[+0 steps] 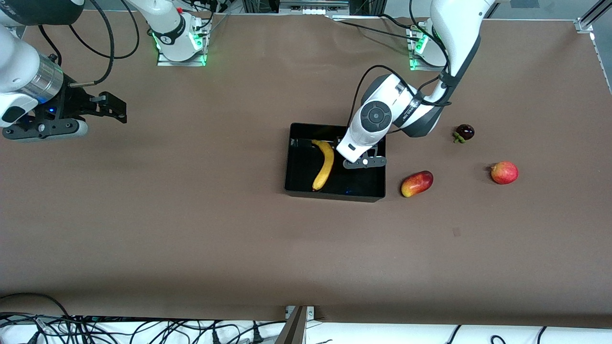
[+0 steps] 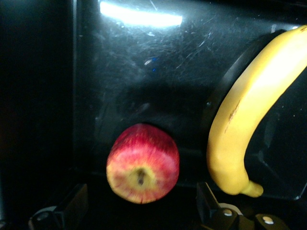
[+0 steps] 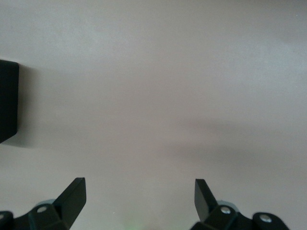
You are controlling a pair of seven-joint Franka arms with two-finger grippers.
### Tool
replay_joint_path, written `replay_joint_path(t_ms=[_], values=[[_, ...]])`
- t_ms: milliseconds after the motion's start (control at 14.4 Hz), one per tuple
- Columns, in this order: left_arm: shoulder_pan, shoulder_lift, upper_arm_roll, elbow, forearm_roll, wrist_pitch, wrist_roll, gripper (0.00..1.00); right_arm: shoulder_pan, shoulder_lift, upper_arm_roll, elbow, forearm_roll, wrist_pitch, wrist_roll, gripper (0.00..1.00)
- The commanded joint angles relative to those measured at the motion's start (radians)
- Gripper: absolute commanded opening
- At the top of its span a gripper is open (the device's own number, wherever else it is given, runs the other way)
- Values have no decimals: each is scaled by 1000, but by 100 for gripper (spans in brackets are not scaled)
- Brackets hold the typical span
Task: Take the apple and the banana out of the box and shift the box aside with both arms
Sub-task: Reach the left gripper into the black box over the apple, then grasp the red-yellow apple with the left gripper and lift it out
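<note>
The black tray (image 1: pixel 334 195) lies mid-table. The yellow banana (image 1: pixel 324 165) lies inside it, and also shows in the left wrist view (image 2: pixel 249 120). My left gripper (image 1: pixel 358 155) is above the tray beside the banana. In the left wrist view a red apple with yellow patches (image 2: pixel 142 164) rests on the tray floor (image 2: pixel 144 72) below its open fingers (image 2: pixel 72 203), which stand clear of it. The hand hides this apple in the front view. My right gripper (image 1: pixel 114 107) waits open and empty over bare table at the right arm's end, as the right wrist view (image 3: pixel 139 191) shows.
A second round red fruit (image 1: pixel 504 172) lies on the table toward the left arm's end. A red-yellow mango (image 1: pixel 417 183) lies beside the tray. A dark mangosteen (image 1: pixel 464 132) sits farther from the front camera. A black corner (image 3: pixel 7 100) shows in the right wrist view.
</note>
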Motion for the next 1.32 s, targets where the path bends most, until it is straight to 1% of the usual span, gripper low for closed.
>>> replay_joint_path(t_ms=[0, 208, 278, 347, 417, 486, 625, 694, 764, 903, 972, 1111, 1250], values=[[-1, 6, -1, -58, 10, 93, -6, 100, -1, 0, 1, 16, 9, -15, 5, 100], [-1, 24, 1, -58, 11, 119, 4, 100, -1, 0, 1, 16, 8, -14, 5, 100], [-1, 27, 1, -58, 11, 126, 4, 84, -1, 0, 1, 16, 9, -15, 5, 100], [-1, 27, -1, -58, 11, 124, 5, 57, -1, 0, 1, 16, 8, -15, 5, 100], [-1, 26, -1, -58, 11, 120, 8, 41, -1, 0, 1, 16, 8, -15, 5, 100], [1, 18, 1, -55, 11, 115, 8, 30, -1, 0, 1, 16, 8, -15, 5, 100], [8, -8, 1, -40, 10, 95, 5, 29, -1, 0, 1, 16, 9, -15, 5, 100], [13, -25, 2, -17, 10, 69, 5, 29, -1, 0, 1, 16, 9, -15, 5, 100], [24, -41, 4, 14, 10, 14, 7, 29, -1, 0, 1, 16, 9, -15, 5, 100], [48, -65, 8, 112, 10, -162, 33, 29, -1, 0, 1, 16, 9, -14, 5, 100], [63, -71, 18, 164, 10, -257, 75, 29, -1, 0, 1, 16, 9, -15, 5, 100], [117, -84, 41, 241, 10, -400, 224, 30, -1, 0, 1, 16, 9, -15, 5, 100], [168, -94, 64, 273, 10, -536, 382, 31, -1, 1, 1, 16, 9, -15, 5, 100]])
